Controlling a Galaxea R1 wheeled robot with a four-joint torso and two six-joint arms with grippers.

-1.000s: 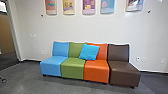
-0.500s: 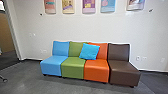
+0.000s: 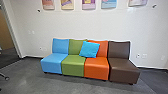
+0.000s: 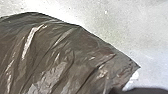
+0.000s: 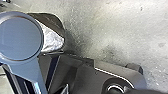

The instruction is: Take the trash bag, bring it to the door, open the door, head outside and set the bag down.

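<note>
A dark, wrinkled plastic trash bag point(image 4: 57, 50) shows large and close in the left wrist view, its thin film stretched and shiny, with grey floor beyond it. In the right wrist view a part of the dark bag point(image 5: 51, 20) with a pale, crumpled patch lies behind the robot's round arm joint. How the bag is held is hidden. A doorway frame point(image 3: 11, 32) stands at the left of the head view.
Ahead, a row of blue, green, orange and brown seats point(image 3: 97, 68) stands along the white wall, with a blue cushion point(image 3: 89, 49) on it. A wheeled chair foot point(image 3: 4, 77) is at the left edge. Posters point(image 3: 88, 4) hang above.
The head camera's picture has shifted a little: seats and posters sit higher in it, and more of the chair foot shows at the left.
</note>
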